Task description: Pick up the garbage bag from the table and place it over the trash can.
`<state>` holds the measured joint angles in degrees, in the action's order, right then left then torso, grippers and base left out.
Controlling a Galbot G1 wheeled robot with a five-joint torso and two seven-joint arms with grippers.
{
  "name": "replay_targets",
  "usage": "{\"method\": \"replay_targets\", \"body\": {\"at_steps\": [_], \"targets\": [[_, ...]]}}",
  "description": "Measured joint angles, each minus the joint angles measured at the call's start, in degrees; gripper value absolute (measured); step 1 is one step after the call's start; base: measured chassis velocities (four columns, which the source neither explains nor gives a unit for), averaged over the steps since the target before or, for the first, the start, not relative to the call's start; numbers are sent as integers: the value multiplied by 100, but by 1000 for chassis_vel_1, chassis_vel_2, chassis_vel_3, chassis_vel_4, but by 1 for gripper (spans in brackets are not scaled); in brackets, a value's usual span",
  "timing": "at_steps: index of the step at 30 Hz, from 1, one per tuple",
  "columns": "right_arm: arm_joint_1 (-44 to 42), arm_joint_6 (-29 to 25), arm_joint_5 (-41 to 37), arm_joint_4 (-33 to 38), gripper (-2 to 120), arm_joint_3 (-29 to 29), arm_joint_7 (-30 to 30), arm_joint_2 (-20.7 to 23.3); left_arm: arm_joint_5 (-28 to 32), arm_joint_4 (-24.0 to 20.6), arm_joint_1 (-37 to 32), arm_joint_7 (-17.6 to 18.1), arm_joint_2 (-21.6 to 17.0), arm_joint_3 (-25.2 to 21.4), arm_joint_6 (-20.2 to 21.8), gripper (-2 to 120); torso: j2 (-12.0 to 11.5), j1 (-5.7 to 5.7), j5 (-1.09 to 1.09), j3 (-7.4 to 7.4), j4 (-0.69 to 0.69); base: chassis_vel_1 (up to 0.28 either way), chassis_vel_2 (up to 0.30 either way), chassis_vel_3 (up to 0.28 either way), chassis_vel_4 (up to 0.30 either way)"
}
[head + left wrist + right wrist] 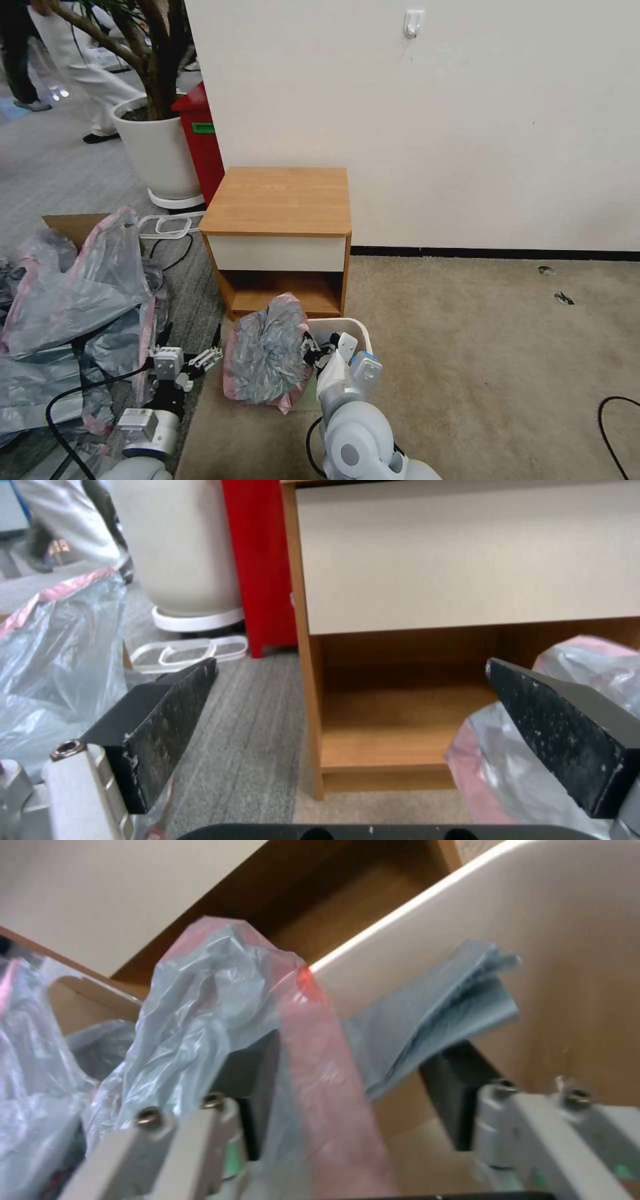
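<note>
Nearest, right gripper [319, 352] at the near edge of the trash can [353, 329], fingers spread apart with the garbage bag [265, 357] draped across and between them; pink rim band [325, 1060] running between the dark pads in the right wrist view, no firm pinch to be seen. Bag bunched and crumpled over the can's left side, hanging partly outside toward the carpet [480, 360]. To the left, left gripper [190, 363] low above the floor, jaws wide open and holding nothing, just beside the bag. Farther left, a heap of grey-pink bags [73, 293] on the floor. Beyond the can, the table [280, 200], top bare, shelf recess facing forward. Behind that, a red bin [200, 140] and a white plant pot [157, 150] by the wall.
</note>
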<state>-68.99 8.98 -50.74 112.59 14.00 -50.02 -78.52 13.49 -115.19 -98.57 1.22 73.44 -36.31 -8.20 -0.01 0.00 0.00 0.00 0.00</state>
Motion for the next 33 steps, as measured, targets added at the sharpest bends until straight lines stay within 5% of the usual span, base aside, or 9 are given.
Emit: {"method": "replay_targets", "body": {"at_steps": [11, 16, 19, 21, 24, 26, 27, 30, 33], "targets": [[12, 309, 280, 123, 98, 114, -167, 2, -59, -60, -26, -41, 13, 49, 3, 100, 0, 0, 0, 0, 0, 0, 0, 0, 0], [-1, 331, 367, 160, 100, 112, -172, 4, -43, -88, -55, -134, -10, 56, 23, 100, 0, 0, 0, 0, 0, 0, 0, 0, 0], [-29, 339, 464, 210, 100, 90, -173, 9, 161, -195, -148, -411, -78, 62, 157, 100, 0, 0, -1, 0, 0, 0, 0, 0, 0], [-66, 346, 558, 308, 100, 67, -165, 17, 437, -363, -271, -1087, -181, 48, 278, 100, 0, 0, -1, 0, 0, 0, 0, 0, 0], [-66, 332, 649, 306, 100, 35, -131, 0, 560, -425, -274, -1428, -208, 36, 280, 100, 0, 0, -1, 0, 0, 0, 0, 0, 0], [-60, 277, 766, 297, 100, -23, -44, -13, 1139, -563, -297, -2112, -269, 13, 307, 100, 0, 0, -1, 0, 0, 0, 0, 0, 0], [-60, 277, 766, 297, 100, -23, -44, -13, 1139, -563, -297, -2112, -269, 13, 307, 100, 0, 0, -1, 0, 0, 0, 0, 0, 0], [-62, 159, 1016, 297, 100, -148, 103, -16, 2336, -823, -304, -2880, -422, 22, 615, 100, 0, -1, 1, 0, 1, 0, 0, 0, 0], [-97, 71, 1180, 293, 100, -319, 190, -37, 2686, -895, -222, -2750, -472, 87, 770, 99, 0, 0, 1, 0, 0, 0, 0, 0, 0]]}}
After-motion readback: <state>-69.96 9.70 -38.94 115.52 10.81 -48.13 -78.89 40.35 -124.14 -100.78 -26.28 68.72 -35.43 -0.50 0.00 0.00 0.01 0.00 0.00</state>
